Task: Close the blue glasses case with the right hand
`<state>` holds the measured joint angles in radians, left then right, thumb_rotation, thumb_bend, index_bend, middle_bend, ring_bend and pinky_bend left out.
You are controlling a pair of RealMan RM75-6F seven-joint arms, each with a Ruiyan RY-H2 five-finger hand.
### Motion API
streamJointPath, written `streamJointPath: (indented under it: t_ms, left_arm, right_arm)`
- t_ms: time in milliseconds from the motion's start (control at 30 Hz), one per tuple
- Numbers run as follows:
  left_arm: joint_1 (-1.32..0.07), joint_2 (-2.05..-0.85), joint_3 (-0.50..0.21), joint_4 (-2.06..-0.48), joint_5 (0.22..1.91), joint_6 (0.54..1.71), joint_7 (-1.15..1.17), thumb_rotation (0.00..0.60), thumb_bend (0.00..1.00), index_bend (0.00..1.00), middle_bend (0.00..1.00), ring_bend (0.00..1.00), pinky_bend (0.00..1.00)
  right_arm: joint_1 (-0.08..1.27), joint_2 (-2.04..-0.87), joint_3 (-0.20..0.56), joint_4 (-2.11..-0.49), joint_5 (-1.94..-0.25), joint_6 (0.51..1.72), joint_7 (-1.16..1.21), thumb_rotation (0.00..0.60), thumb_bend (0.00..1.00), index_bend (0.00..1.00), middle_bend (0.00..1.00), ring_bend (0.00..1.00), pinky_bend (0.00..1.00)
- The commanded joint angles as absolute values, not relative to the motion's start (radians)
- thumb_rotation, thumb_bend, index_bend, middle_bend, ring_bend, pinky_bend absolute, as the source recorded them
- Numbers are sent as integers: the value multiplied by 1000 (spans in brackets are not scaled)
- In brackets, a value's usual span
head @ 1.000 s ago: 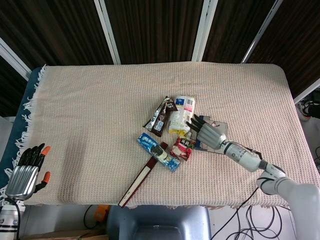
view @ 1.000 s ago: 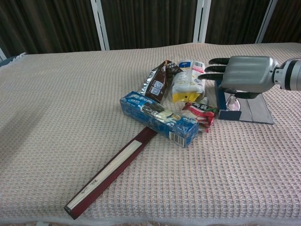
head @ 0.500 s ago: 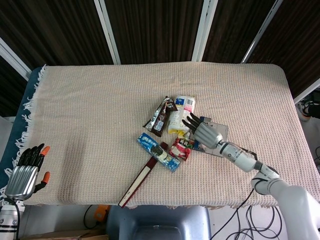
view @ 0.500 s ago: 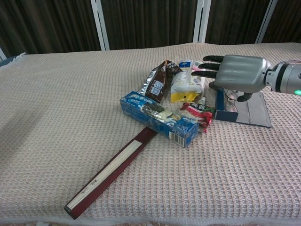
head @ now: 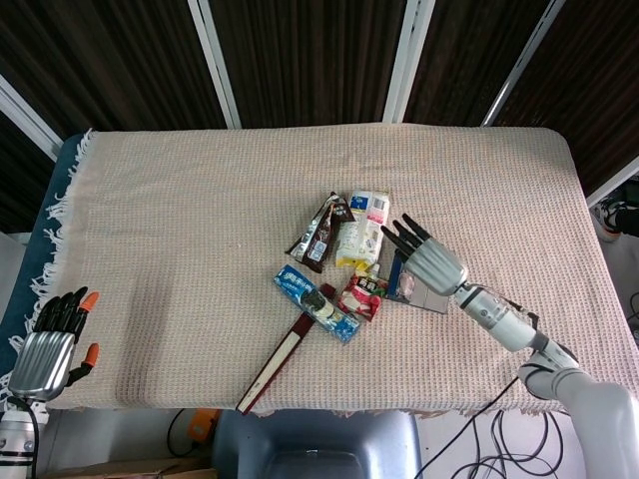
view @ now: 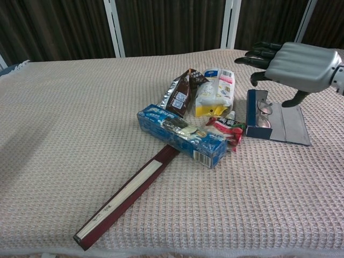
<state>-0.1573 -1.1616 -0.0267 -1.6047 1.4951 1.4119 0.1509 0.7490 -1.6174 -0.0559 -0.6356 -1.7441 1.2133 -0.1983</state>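
Right hand (view: 293, 67) fingers apart, holding nothing, above the open blue glasses case (view: 275, 123) | only our chest view shows glasses inside | woven table cloth (head: 200, 230), dark slatted wall behind.

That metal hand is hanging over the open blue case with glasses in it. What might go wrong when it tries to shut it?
Three risks, all judgement. The right hand hangs above the open blue glasses case with fingers spread, so it may press on the glasses rather than swing the flat grey lid over. The red snack packet lies right beside the case; a sweep could knock it. The case also rests loose on the woven beige cloth, so a push may slide it instead of closing it.
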Motion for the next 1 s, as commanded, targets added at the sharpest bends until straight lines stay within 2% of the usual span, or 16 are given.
streamJointPath:
  t_ms: [33,300,567,1000]
  left_arm:
    - [-157,-1163,-24,-1606,1499,1412,154,600,429,0,0,0,74]
    - [-155,-1167,-16,-1610,1513,1419,167,600,429,0,0,0,73]
    - [-157,-1171,-16,-1609,1512,1415,175,600,428,0,0,0,74]
    - [-158,-1172,-20,-1607,1506,1415,179,600,427,0,0,0,74]
  right_arm:
    - [691,-1572,-107,-634,-1770,1263,-111,600,207,526,80,0,0]
    - [630,-1625,-176,-445,-1809,1285,24,600,208,567,79,0,0]
    - [630,-1719,-196,-278,-1821,1258,123,600,232,587,80,0,0]
    - [641,-1788,-207,-200,-1819,1232,154,600,327,624,80,0,0]
